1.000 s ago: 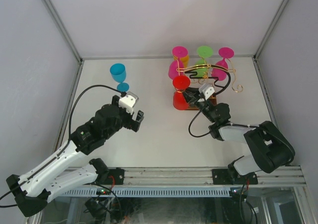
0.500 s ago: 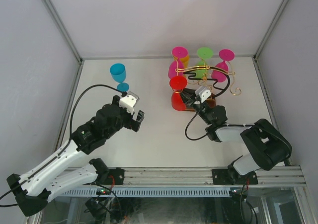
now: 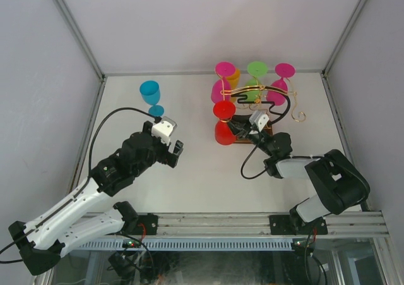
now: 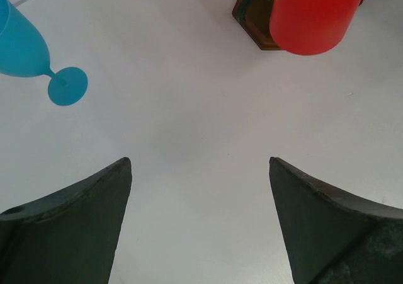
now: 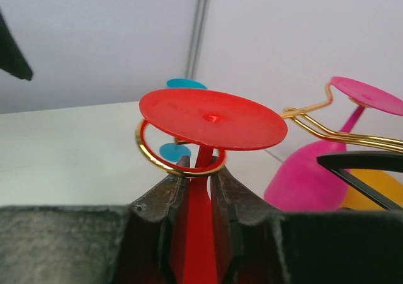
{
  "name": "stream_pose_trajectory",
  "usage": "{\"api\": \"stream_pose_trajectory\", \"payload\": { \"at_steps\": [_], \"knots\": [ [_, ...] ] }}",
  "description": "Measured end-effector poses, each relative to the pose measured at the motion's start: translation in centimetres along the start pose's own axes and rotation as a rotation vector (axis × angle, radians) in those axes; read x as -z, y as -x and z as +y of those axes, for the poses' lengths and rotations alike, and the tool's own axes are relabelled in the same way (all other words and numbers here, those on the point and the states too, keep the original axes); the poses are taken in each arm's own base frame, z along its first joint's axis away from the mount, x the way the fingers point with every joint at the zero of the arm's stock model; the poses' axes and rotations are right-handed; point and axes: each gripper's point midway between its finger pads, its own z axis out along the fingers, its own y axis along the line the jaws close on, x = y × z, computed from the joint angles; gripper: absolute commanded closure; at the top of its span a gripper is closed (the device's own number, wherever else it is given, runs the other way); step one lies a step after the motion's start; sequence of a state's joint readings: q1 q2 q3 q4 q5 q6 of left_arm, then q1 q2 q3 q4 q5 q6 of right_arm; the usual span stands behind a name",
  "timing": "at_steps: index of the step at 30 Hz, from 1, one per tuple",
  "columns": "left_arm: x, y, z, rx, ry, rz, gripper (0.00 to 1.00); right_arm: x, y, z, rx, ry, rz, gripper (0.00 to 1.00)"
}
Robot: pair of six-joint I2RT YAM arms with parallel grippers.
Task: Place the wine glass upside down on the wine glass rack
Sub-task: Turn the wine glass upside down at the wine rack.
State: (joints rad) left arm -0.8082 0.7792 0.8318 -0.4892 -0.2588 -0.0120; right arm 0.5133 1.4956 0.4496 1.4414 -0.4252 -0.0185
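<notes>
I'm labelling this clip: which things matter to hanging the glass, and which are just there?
In the job: red wine glass, right gripper shut on its stem, wine glass rack.
Just there: blue glass, pink glasses, green glass, orange glass.

Lab enclosure: white panels (image 3: pixel 208 19), aluminium frame rails (image 3: pixel 214 224).

Red wine glass (image 3: pixel 224 111), gold rack (image 4: pixel 250 21), blue glass (image 3: pixel 150 93)

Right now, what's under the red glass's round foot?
A gold rack loop rings the red stem, which the right gripper's jaws pinch. From that wrist view, the jaws hide the bowl.
</notes>
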Motion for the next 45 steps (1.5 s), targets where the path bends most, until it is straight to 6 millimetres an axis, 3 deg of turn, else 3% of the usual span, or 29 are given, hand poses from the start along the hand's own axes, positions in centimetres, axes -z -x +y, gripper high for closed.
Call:
{"api": "stream_pose_trajectory", "payload": {
  "at_steps": [10,15,20,30,34,39,45],
  "knots": [
    [0.0,0.0,0.0,-0.003,0.000,0.000,0.07,0.3,0.2,2.3,-0.047,0.167,-0.002,0.80],
    [-0.1,-0.1,0.1,-0.004,0.002,0.006,0.08,0.4,0.3,2.9,-0.055,0.211,-0.002,0.87],
    [-0.2,-0.2,0.1,-0.004,0.004,0.008,0.08,0.5,0.5,3.1,-0.060,0.231,-0.007,0.98],
    [-0.1,0.0,-0.1,0.014,-0.006,-0.001,0.07,0.9,0.3,2.7,-0.075,0.235,0.002,0.97],
    [0.2,1.9,-0.9,0.101,-0.044,-0.079,0.06,0.9,0.3,2.4,-0.073,0.229,0.005,0.97],
    [0.6,6.7,-2.4,0.272,-0.123,-0.250,0.06,1.0,0.1,2.1,-0.074,0.220,0.012,0.97],
    [-1.8,10.8,-4.5,0.410,-0.205,-0.308,0.07,1.0,0.0,1.8,-0.074,0.210,0.017,0.97]
  ]
}}
